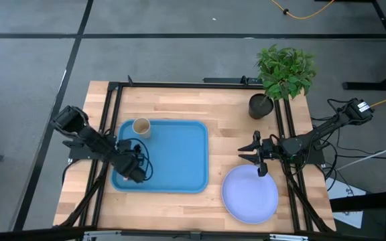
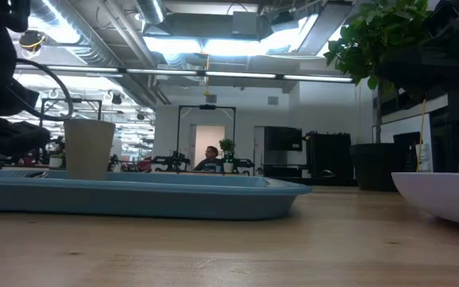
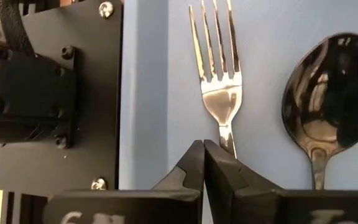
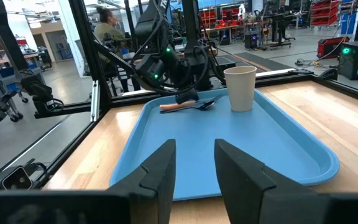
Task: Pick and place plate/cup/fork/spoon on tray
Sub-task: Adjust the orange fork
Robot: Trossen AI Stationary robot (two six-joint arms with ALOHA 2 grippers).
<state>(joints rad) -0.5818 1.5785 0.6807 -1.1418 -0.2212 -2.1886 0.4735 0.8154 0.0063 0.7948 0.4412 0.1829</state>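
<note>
While the high view hides the cutlery under the left gripper [image 1: 134, 171], the left wrist view shows it plainly: one fork [image 3: 219, 74], tines silver, and one dark spoon [image 3: 325, 99] lie side by side on the blue tray [image 1: 179, 157], apart from each other. That gripper's fingers are pressed together, their tips just over the fork's neck; whether they touch it is hard to say. The right wrist view adds the fork's orange handle [image 4: 173, 107] next to the spoon [image 4: 201, 105], below the left gripper [image 4: 187, 96] at the tray's [image 4: 229, 155] far end.

One tan cup [image 1: 141, 127] stands upright in a tray corner; the low view shows it [image 2: 89, 148] rising above the tray rim [image 2: 150, 195]. One lavender plate [image 1: 250, 194] rests on the table [image 1: 220, 114] beside the tray, off it; the low view catches only its edge [image 2: 445, 195].

The right gripper [image 1: 259, 154] hovers at the plate's rim, jaws apart and empty. One potted plant [image 1: 283, 70] stands at the table's back corner. A person [image 4: 107, 25] sits beyond the table
</note>
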